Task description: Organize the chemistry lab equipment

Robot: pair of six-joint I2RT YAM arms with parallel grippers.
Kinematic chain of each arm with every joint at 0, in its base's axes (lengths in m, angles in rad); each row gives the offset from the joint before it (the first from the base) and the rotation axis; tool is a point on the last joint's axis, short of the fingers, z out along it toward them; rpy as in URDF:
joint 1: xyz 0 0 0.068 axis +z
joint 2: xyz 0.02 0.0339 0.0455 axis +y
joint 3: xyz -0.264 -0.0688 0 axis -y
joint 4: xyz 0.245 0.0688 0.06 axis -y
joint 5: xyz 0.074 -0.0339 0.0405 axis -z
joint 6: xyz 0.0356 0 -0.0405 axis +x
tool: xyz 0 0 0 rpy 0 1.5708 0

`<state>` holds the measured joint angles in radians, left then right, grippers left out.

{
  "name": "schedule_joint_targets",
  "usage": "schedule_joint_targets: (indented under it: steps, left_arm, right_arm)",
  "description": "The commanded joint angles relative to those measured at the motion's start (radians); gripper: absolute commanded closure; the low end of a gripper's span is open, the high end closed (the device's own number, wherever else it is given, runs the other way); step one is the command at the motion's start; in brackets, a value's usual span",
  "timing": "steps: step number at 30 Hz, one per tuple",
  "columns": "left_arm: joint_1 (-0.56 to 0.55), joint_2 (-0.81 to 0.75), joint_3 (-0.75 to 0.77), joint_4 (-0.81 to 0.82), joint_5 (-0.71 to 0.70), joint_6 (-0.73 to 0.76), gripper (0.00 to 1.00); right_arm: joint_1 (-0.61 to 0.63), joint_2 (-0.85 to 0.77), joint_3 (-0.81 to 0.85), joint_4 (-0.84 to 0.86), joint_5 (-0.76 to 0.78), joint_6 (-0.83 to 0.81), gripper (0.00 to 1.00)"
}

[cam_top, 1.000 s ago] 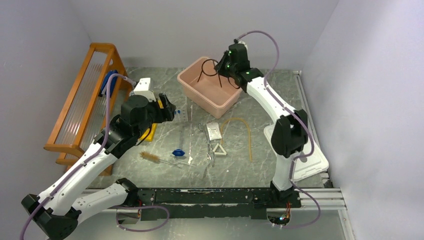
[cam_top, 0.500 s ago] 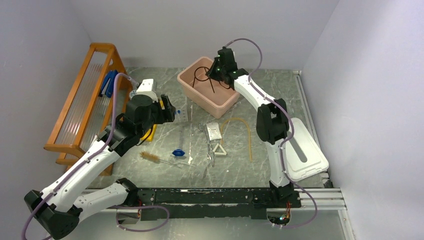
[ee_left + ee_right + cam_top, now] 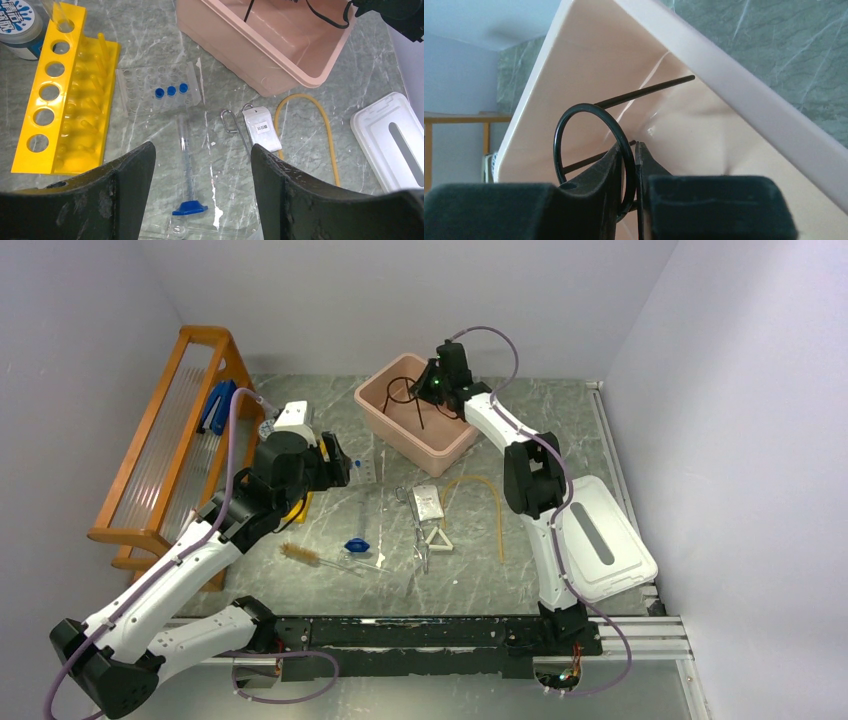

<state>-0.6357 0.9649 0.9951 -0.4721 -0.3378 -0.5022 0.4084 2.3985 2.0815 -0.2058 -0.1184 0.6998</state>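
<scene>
My right gripper [image 3: 437, 381] hangs over the pink tub [image 3: 398, 436], shut on the ring of the black wire tripod [image 3: 560, 124]; the tripod's legs reach down inside the tub. My left gripper [image 3: 201, 151] stands open above the table with nothing between its fingers. Below it lies a clear graduated tube [image 3: 186, 155] with a blue foot. The yellow tube rack [image 3: 55, 100] is at its left, next to a clear rack holding three blue-capped tubes [image 3: 171, 91]. Tan rubber tubing [image 3: 496, 506], metal tongs [image 3: 419, 532], the white triangle [image 3: 437, 540] and the wire brush [image 3: 300, 554] lie mid-table.
A wooden rack [image 3: 165, 445] stands along the left wall. The white lid [image 3: 600, 545] lies at the right, near the right arm's base. A small white packet [image 3: 262, 131] rests beside the tongs. A blue-labelled jar [image 3: 20, 22] sits behind the yellow rack.
My right gripper has carried the tripod leftward and lower over the tub, the arm folding in. The left arm has barely shifted and stays open.
</scene>
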Motion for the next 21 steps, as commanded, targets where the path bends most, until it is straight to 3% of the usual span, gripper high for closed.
schedule_joint_targets:
  steps: [1,15,21]
  left_arm:
    - [0.007,-0.010,-0.009,-0.015,-0.011,-0.018,0.27]
    - [0.008,-0.012,-0.001,-0.026,-0.012,-0.015,0.26]
    - [0.008,-0.020,-0.006,-0.028,-0.011,-0.010,0.26]
  right_arm:
    - [-0.008,0.031,0.017,0.030,-0.020,0.012,0.81]
    - [-0.008,-0.097,-0.017,0.036,0.027,-0.054,0.35]
    - [-0.001,-0.210,-0.116,0.017,0.107,-0.150,0.30]
